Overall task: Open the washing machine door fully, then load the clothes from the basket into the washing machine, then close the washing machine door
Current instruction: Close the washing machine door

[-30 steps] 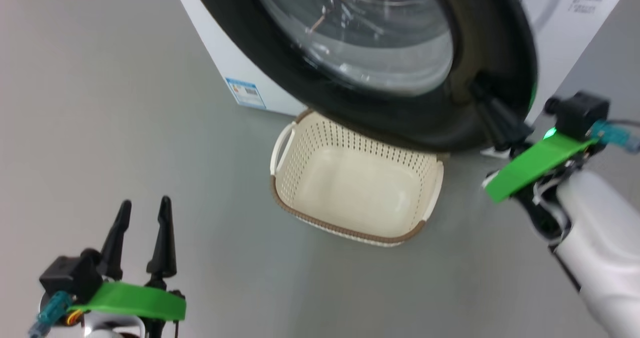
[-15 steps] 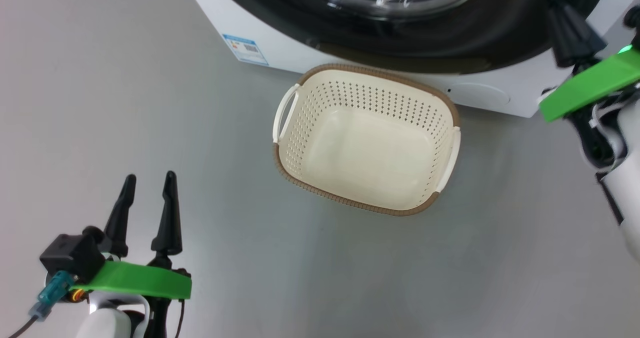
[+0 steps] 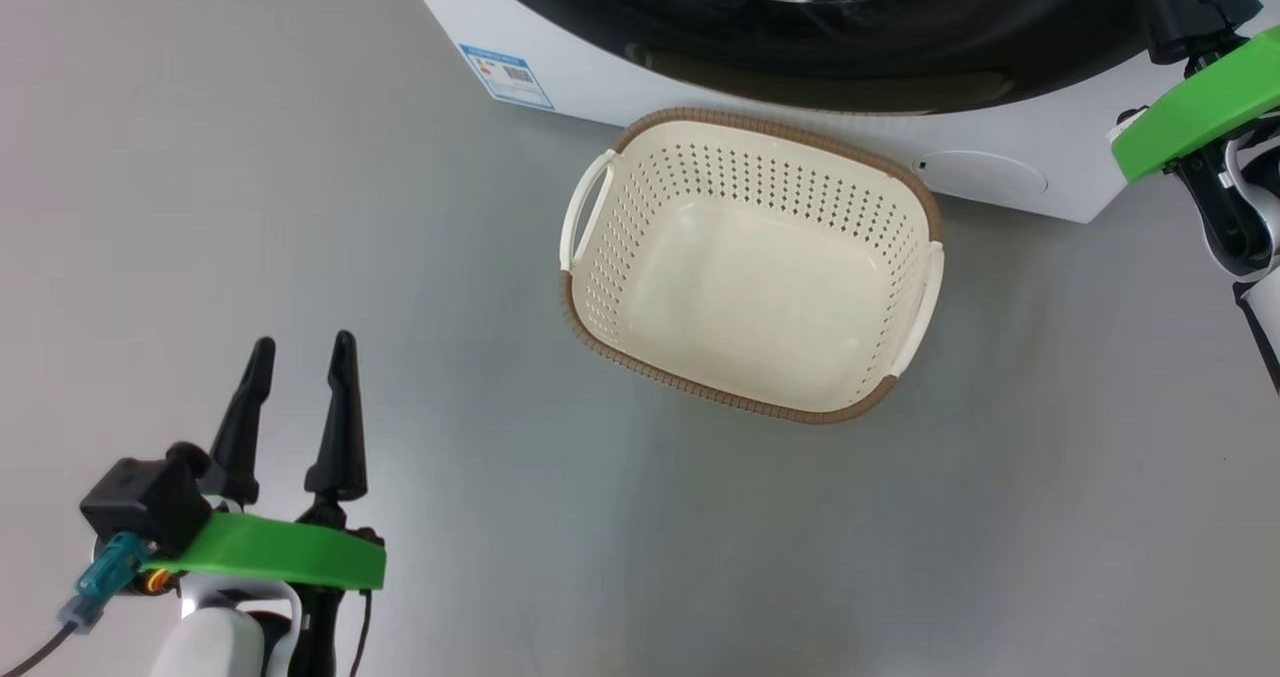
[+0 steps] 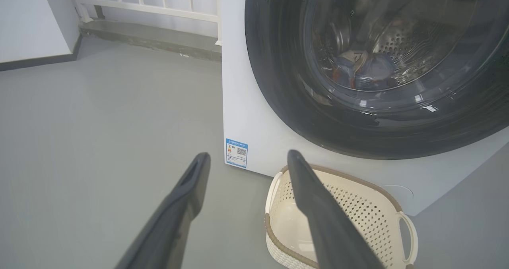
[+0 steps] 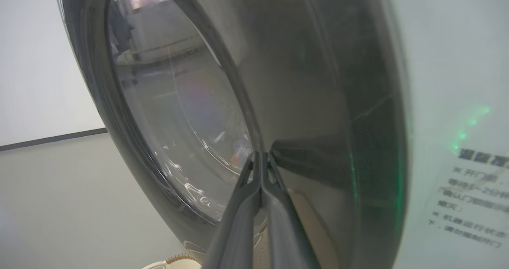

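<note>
1. We see one big white boxy washing machine (image 4: pixel 254 134) with a perforated steel drum. Its one large round door (image 4: pixel 278 82), a wide glossy black rim around bulging clear glass, lies flat against the front. One small blue label sticker (image 3: pixel 507 75) sits at the front's lower corner.
2. Through the glass, crumpled light blue clothes (image 4: pixel 364 70) with orange and cream patches lie low in the drum; we cannot count them.
3. One rectangular cream plastic basket (image 3: pixel 610 257), with perforated walls, a brown woven-look rim and two side handles, stands on the smooth grey floor (image 3: pixel 300 207), just beside the machine's front bottom edge.
4. The left gripper (image 3: pixel 304 342) spreads its two long dark tapered fingers wide over the floor, holding nothing, well apart from the basket.
5. The right gripper (image 5: pixel 260 154) has its two fingers pressed together on nothing, tips at the door's black rim; we cannot tell whether they touch it.
</note>
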You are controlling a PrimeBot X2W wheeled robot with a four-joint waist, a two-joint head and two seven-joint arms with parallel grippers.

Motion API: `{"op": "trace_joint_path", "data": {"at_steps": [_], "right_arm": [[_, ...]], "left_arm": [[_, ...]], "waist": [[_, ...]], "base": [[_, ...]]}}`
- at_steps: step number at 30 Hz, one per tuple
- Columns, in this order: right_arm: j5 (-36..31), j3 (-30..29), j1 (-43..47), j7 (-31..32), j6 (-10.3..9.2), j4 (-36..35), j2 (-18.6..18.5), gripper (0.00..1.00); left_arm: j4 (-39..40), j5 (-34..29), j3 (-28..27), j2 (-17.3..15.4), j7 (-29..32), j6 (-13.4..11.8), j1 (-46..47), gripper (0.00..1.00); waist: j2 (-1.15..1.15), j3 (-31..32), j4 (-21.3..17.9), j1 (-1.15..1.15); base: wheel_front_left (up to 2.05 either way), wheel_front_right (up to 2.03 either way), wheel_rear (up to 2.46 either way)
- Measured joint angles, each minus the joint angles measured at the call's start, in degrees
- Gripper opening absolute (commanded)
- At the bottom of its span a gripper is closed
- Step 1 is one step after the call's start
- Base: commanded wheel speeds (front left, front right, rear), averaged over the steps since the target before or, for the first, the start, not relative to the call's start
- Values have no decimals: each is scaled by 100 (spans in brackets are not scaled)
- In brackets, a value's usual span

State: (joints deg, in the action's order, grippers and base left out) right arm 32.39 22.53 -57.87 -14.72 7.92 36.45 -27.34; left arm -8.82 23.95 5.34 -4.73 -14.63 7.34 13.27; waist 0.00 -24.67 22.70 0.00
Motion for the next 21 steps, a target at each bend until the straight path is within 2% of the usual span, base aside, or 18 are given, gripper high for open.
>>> {"op": "trace_joint_path", "data": {"at_steps": [9, 10, 13, 21], "right_arm": [[9, 15, 211, -1, -10, -29, -1, 0], [9, 18, 293, -1, -11, -60, 8, 10], [10, 44, 557, 0, -29, -186, 74, 100], [48, 83, 1231, -1, -29, -642, 258, 100]], "left_arm": [[-56, 0, 1, -11, 0, 0, -1, 100], [-60, 0, 0, -19, 0, 0, -1, 100], [-82, 0, -1, -49, 0, 0, -6, 100], [-115, -1, -12, -181, 0, 0, -135, 100]], "waist": [[0, 261, -119, 0], [0, 303, -138, 0], [0, 444, -204, 0], [0, 886, -465, 0]], "base": [[0, 0, 0], [0, 0, 0], [0, 0, 0], [0, 0, 0]]}}
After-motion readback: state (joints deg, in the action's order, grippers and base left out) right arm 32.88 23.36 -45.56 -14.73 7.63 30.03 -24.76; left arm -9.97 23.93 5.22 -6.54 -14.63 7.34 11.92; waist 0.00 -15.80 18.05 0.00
